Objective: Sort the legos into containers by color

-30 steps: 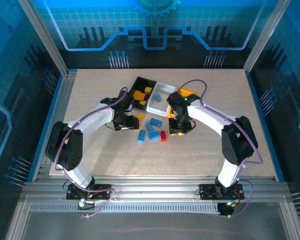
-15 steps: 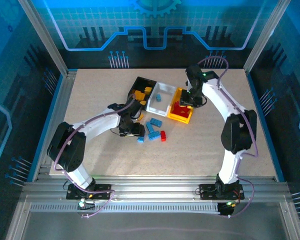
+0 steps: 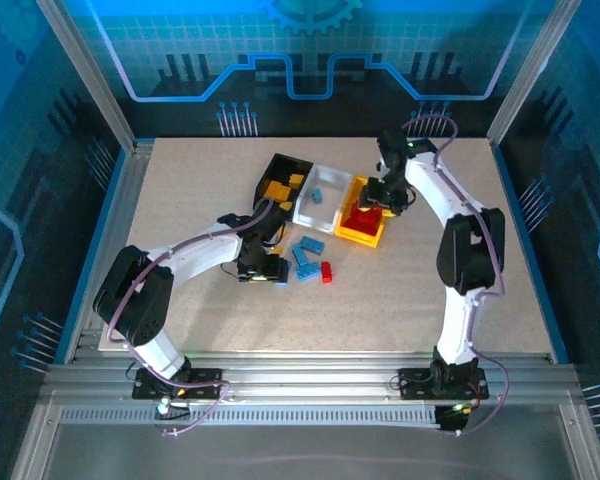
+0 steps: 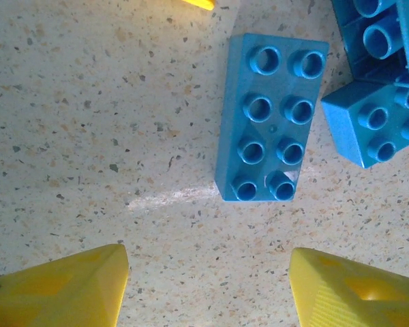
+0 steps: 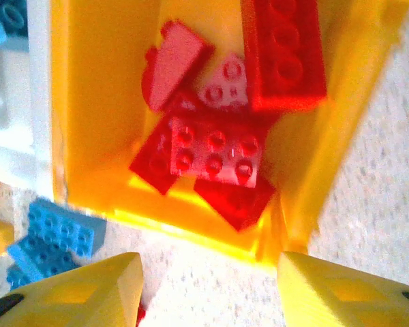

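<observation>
The left tool [image 4: 208,276] is released, its yellow fingers [image 4: 68,286] spread and empty just short of a blue eight-stud brick [image 4: 269,146]. The brick lies flat on the speckled table [image 4: 88,122], with more blue bricks [image 4: 371,122] beside it. The right tool [image 5: 208,272], also released and empty, hangs over the yellow bin [image 5: 95,102] of red bricks [image 5: 215,153]. The white bin [image 3: 325,213] and black bin [image 3: 283,165] sit alongside.

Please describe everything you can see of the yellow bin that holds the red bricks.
The yellow bin is a small open-top rectangular box of glossy plastic. It stands upright on the speckled table, one side close against the white bin. Several red bricks lie piled loosely inside, some flat and some tilted.
</observation>
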Robot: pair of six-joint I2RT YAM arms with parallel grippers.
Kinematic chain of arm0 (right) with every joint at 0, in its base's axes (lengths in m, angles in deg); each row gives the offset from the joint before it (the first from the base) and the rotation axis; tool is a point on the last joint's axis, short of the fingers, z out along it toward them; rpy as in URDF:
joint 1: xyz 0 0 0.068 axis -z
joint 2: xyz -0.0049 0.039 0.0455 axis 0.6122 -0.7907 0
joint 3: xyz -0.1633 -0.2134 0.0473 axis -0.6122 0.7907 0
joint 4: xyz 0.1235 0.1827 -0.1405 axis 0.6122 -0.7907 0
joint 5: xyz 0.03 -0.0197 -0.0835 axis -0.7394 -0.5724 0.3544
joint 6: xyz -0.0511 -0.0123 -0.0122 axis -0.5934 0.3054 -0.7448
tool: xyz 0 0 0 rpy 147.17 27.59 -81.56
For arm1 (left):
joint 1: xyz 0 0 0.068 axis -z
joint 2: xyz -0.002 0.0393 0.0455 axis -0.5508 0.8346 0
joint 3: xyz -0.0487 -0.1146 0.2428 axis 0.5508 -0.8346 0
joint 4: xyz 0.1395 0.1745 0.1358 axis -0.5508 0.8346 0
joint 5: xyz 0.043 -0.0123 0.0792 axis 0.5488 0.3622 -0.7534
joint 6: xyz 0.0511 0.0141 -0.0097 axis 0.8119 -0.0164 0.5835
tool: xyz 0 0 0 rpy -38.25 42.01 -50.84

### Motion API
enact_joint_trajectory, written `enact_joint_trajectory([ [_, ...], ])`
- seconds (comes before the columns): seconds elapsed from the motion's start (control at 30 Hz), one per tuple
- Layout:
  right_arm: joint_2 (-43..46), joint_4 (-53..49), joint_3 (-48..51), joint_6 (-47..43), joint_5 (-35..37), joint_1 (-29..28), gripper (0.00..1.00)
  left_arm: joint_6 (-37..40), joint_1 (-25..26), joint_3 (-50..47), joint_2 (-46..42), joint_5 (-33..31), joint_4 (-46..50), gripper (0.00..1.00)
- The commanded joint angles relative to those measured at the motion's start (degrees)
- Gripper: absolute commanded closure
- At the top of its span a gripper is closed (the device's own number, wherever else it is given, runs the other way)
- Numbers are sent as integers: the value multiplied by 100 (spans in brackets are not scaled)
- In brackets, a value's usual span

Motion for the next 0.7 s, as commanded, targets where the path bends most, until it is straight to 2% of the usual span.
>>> enact_joint_trajectory([
  [0.0, 968, 152, 947, 251, -269, -168, 43, -30, 42, -54, -25, -58, 12, 35],
  [0.1, 1455, 350, 1810, 384, -314, -411, 42, -2, 75, 20, 120, -31, -32, 35],
  [0.27, 1798, 550, 2615, 512, -335, -646, 42, 101, 155, 366, 467, -11, -54, 35],
  [0.53, 1791, 560, 2666, 476, -358, -775, 43, 235, 208, 793, 1046, -173, -26, 36],
  [0.67, 1667, 595, 2656, 520, -437, -1045, 44, 347, 205, 904, 1356, -287, 37, 37],
])
